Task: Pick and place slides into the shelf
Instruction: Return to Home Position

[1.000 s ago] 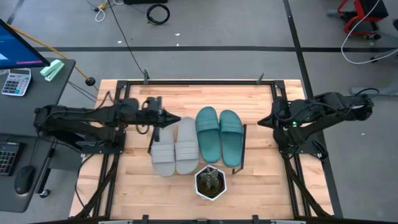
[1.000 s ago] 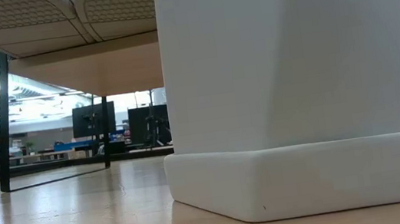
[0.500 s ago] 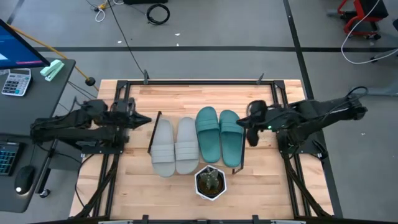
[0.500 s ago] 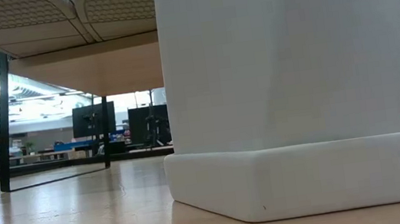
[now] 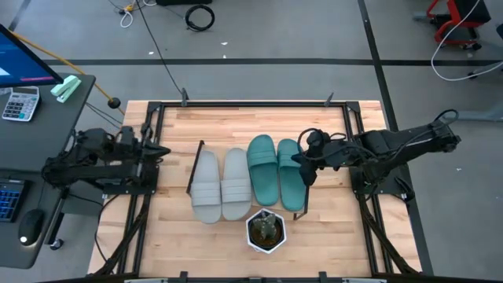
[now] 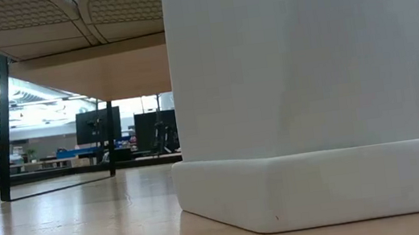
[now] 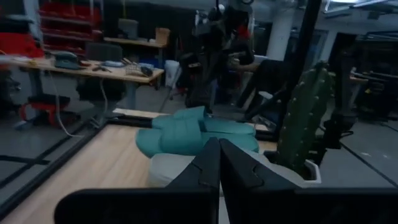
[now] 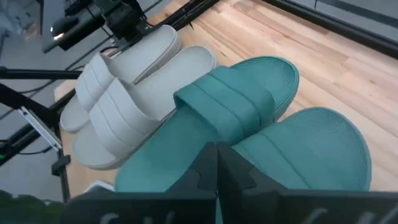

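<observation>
Both end effectors closed, nothing gripped.
- Left end effector (image 5: 159,149): off at the counter's (image 5: 330,236) left edge. Fingers (image 7: 208,165) pressed together in its wrist view.
- Right end effector (image 5: 305,161): hanging over the outer teal slide (image 5: 291,174). Fingers (image 8: 208,165) shut in its wrist view.

All four slides are on the shelf (image 6: 90,72). The teal pair is directly under and just ahead of the right end effector. The grey pair (image 5: 234,185) is beyond the teal, on the side facing the left end effector and well apart from it.

Risks, as I judge them:
- Right arm is the worry. If it pulls back low rather than lifting first, a fingertip could catch the teal strap and drag that slide towards the shelf's outer edge, or off it.
- The shelf's thin black frame runs just beside that end effector. A sideways swing could clip it and jolt the whole rack, shifting all four slides.
- From counter level, the grey soles (image 6: 18,17) look to jut past the board's front. A jolt could tip one off.
- White cactus pot (image 5: 266,229) stands near the shelf front. It is at risk only if an arm sweeps wide and low.
- Left arm seems clear, so low risk.
</observation>
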